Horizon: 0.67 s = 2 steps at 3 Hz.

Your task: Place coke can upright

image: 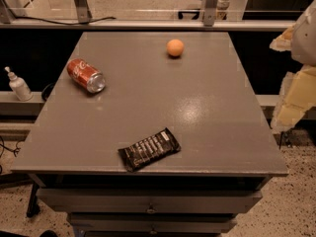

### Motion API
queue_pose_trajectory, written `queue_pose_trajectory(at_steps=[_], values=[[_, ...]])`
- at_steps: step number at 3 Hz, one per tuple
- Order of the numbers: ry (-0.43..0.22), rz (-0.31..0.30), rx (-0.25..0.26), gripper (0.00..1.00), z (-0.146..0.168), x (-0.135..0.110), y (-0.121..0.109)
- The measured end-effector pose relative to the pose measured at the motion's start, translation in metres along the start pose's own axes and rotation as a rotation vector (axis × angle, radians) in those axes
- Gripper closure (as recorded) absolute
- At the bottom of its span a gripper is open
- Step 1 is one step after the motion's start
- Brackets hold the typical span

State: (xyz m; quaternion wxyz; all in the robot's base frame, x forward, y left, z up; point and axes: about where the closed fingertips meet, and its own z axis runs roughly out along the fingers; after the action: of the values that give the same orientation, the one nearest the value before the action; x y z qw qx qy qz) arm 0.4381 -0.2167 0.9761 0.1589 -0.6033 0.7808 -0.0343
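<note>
The coke can (86, 75) is red with white script and silver ends. It lies on its side on the left part of the grey table (207, 112), its silver end facing the front right. My gripper (295, 90) is a pale shape at the right edge of the view, beyond the table's right edge and far from the can. It holds nothing that I can see.
An orange ball (175, 48) sits at the back middle of the table. A black snack bar wrapper (149, 149) lies near the front edge. A white pump bottle (19, 85) stands on a ledge left of the table. Drawers are below the tabletop.
</note>
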Motion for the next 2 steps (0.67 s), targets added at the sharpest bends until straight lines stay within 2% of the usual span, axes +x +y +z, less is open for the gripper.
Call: queue_pose_trajectory(at_steps=[1,2], values=[[-0.001,0.000,0.002,0.00,0.000,0.000,0.000],[-0.027,0.023,0.009,0.00,0.021,-0.014,-0.019]])
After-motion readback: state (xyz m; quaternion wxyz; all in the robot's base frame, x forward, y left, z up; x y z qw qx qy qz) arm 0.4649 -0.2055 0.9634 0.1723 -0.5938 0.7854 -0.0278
